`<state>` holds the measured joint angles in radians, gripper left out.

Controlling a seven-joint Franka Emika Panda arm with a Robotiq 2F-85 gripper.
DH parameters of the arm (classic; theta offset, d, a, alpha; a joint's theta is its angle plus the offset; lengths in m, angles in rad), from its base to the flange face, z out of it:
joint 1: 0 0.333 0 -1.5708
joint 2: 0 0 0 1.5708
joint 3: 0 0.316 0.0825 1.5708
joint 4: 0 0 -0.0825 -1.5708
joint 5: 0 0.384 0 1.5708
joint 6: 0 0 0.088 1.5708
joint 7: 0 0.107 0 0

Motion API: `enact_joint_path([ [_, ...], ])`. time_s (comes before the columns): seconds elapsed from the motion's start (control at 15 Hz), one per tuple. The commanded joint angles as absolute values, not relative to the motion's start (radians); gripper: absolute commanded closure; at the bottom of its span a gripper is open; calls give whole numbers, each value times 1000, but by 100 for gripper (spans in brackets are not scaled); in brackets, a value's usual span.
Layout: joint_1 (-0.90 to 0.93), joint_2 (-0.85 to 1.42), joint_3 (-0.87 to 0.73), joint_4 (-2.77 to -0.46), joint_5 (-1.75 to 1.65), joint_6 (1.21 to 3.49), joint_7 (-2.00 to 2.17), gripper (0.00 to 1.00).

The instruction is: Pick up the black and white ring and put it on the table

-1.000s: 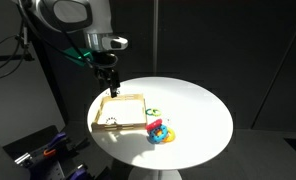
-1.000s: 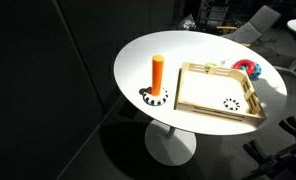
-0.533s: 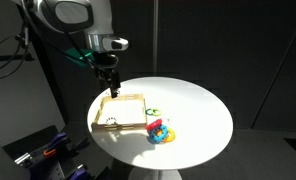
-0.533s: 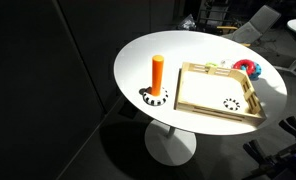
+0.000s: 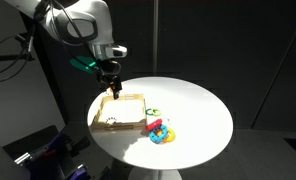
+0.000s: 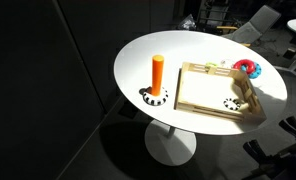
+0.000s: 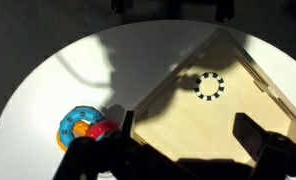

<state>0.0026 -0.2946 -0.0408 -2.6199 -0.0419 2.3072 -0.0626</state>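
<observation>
A dark room surrounds the round white table [image 5: 198,108], which bears a square wooden tray [image 7: 168,105]. In the wrist view, the blue and yellow ring [image 7: 76,124] lies on the table just beyond the finger [image 7: 88,158] at the view's left. The black and white ring [image 7: 209,86] lies flat in the tray, ahead of the fingers and nearer the other one. The gripper [image 7: 180,155] hangs above the tray, its fingers wide apart and gripping nothing.

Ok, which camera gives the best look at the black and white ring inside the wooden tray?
The wrist view: the black and white ring lies flat in the wooden tray, seen from above with its pattern clear. In both exterior views the ring looks much smaller.
</observation>
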Motion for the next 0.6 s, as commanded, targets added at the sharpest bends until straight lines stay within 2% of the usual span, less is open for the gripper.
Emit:
enact_joint_path([
  [0.0, 37, -177, -1, -2594, -21, 2404, -61, 0],
  [0.53, 76, 66, 56, -2568, -13, 2612, -76, 0],
])
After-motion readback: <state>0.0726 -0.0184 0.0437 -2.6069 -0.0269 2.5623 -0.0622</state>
